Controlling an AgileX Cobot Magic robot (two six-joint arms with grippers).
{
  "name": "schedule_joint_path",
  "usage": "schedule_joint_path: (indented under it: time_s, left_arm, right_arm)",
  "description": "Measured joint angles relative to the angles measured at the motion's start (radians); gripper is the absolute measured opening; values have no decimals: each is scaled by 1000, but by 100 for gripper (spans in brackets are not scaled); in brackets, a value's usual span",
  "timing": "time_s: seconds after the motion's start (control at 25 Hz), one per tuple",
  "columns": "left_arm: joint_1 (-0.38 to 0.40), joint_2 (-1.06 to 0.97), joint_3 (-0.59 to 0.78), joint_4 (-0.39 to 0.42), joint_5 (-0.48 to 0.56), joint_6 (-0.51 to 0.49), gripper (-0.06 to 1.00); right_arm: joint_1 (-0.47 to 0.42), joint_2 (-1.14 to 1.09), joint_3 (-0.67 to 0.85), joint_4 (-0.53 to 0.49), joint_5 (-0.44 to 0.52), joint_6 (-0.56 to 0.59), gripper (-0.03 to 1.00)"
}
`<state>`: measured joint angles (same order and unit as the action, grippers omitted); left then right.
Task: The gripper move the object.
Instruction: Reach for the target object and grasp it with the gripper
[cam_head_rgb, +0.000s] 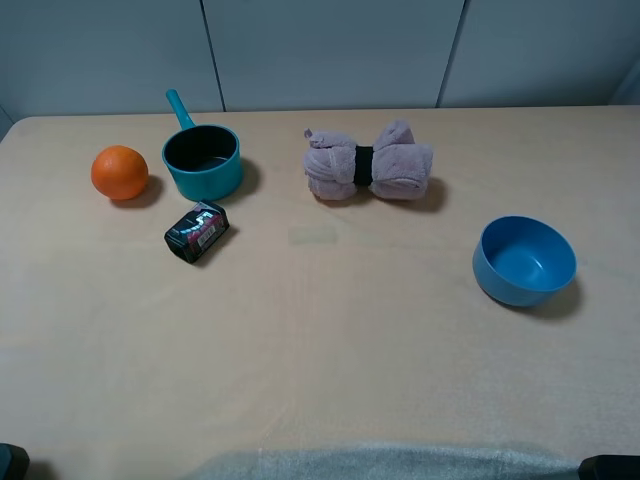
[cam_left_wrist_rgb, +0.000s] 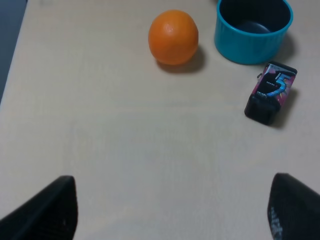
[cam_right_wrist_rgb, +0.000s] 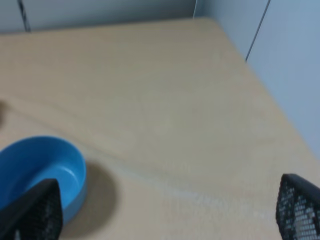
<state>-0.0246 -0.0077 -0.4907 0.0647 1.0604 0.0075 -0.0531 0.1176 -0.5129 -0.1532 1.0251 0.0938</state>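
The blue bowl (cam_head_rgb: 524, 260) stands upright and empty on the right side of the table. In the right wrist view the bowl (cam_right_wrist_rgb: 37, 172) lies just ahead of one finger. My right gripper (cam_right_wrist_rgb: 167, 212) is open and empty, with its two dark fingers (cam_right_wrist_rgb: 35, 212) wide apart, and it is not touching the bowl. My left gripper (cam_left_wrist_rgb: 172, 205) is also open and empty above bare table, well short of the orange (cam_left_wrist_rgb: 173, 37). In the high view only dark tips of the arms show at the bottom corners.
On the left of the table are an orange (cam_head_rgb: 120, 172), a teal saucepan (cam_head_rgb: 203, 160) with a handle and a small black packet (cam_head_rgb: 197, 231). A rolled pink towel (cam_head_rgb: 369, 162) lies at the back centre. The table's right edge (cam_right_wrist_rgb: 260, 85) is well away from the bowl.
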Motion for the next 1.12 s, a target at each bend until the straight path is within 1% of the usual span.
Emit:
schedule_joint_path:
  time_s: [0.12,0.32,0.48,0.64,0.84,1.12]
  left_arm:
    - [0,0,0,0,0,0,83]
    - [0,0,0,0,0,0,83]
    - [0,0,0,0,0,0,83]
    - [0,0,0,0,0,0,83]
    - [0,0,0,0,0,0,83]
    - [0,0,0,0,0,0,83]
  right_arm:
    - [0,121,-51,2,1,0,65]
    - [0,334,-194,3,1,0,65]
    - [0,482,-307,3,27,0,65]
    - [0,627,-387,3,59,0,65]
    - [0,803,-448,7,94,0,65]
    - [0,1022,-451,21,97,0,65]
